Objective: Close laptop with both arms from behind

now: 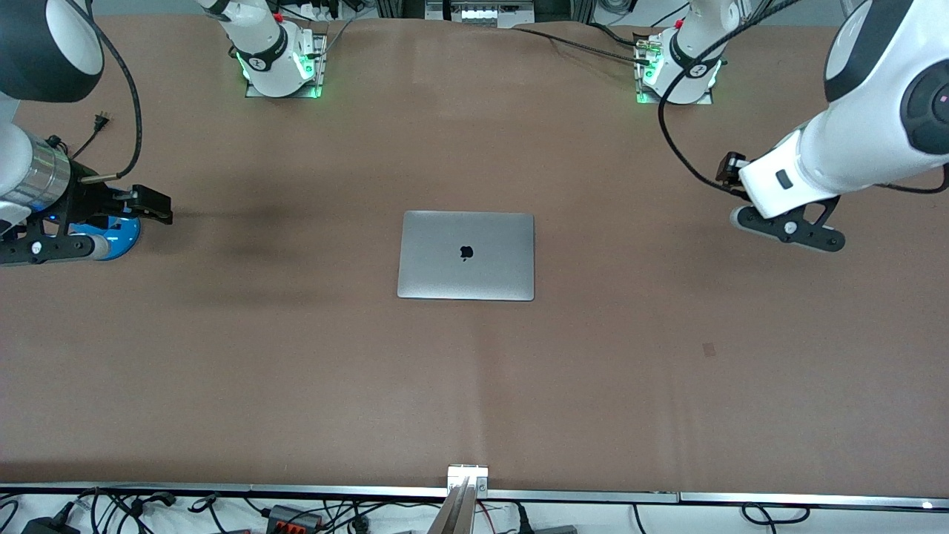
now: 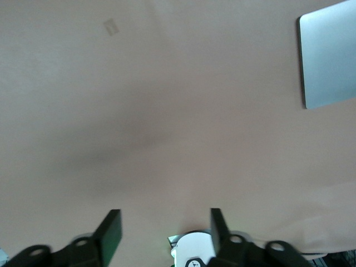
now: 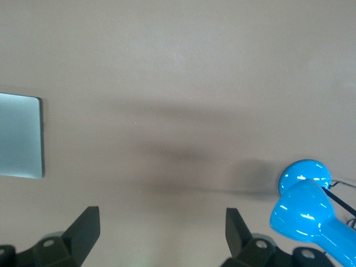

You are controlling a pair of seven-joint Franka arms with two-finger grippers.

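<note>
- Front view: the laptop (image 1: 466, 255) lay flat in the middle of the table (image 1: 296, 371), its lid already down with the dark logo facing up, so the closing looked done. Its long axis ran from 1 arm's end of the table toward the other. The right gripper (image 1: 152, 205) hung over the table at the right arm's end, above the blue lamp (image 1: 118, 236), and the laptop lay well apart from it toward the table's middle. The left gripper (image 1: 789, 228) hung over the left arm's end, with the laptop well apart from it too. Neither of the 2 arms looked clearly nearer, and both were still moving, clear of the lid.
- Left wrist view: the 2 black fingers (image 2: 110, 232) of the left gripper (image 2: 165, 231) stood spread wide with only table and part of a white robot arm showing between them. Only a silver corner of the laptop (image 2: 329, 58) showed at the frame's edge, away from the fingers.
- Right wrist view: the right gripper (image 3: 162, 229) was likewise released, its fingers (image 3: 84, 229) parted and empty. An edge of the laptop (image 3: 21, 136) showed on 1 side, and the blue lamp (image 3: 303, 208) sat close beside the other finger.
- Judged from this, any further move would need each arm to travel inward along the laptop's long axis.
</note>
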